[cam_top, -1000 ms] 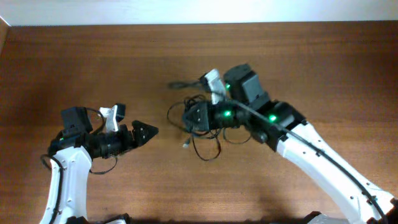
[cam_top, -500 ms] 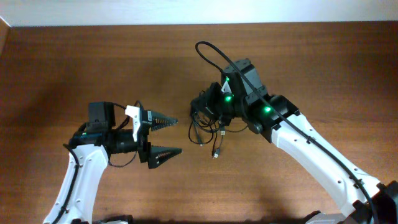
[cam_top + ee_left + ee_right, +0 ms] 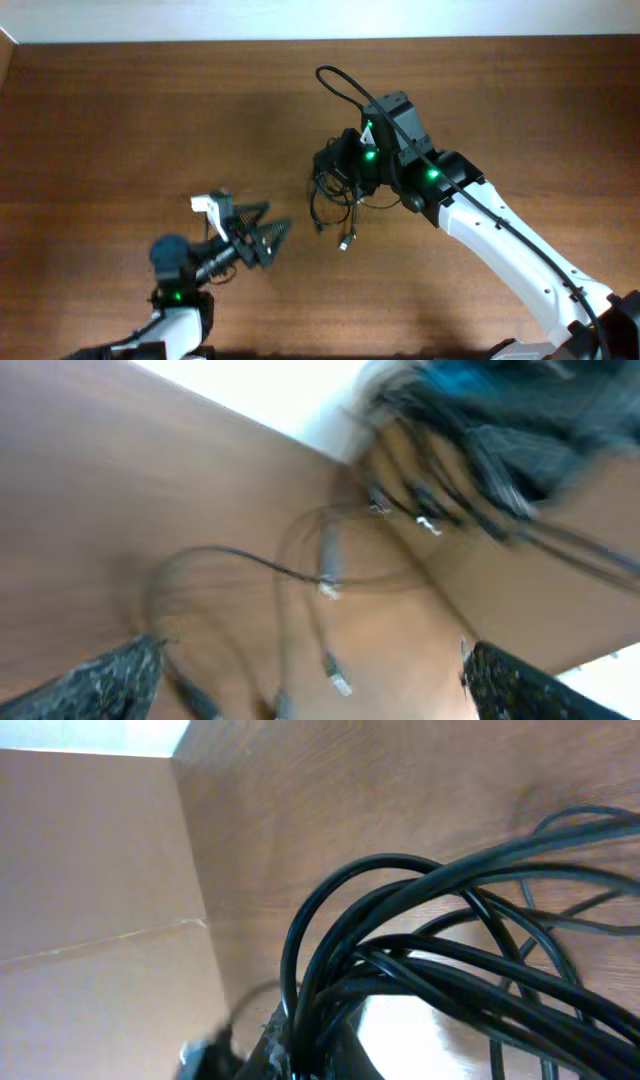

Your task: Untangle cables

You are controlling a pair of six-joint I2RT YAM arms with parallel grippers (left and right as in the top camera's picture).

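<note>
**Right pincer grips the cable knot, left pincer spread**

The right pincer (image 3: 347, 168) pinches the cables (image 3: 335, 195), a tangle of thin black cords, over the middle of the brown worktop (image 3: 120, 120). Loose loops hang from the bunch, and a plug end (image 3: 344, 242) lies at its lower edge. The left pincer (image 3: 262, 228) is spread wide and holds nothing. It sits near the tangle on its left side, apart from it, with its fingertips pointing towards the cords.

Brown wooden table (image 3: 120, 120), white wall (image 3: 300, 20)
</note>
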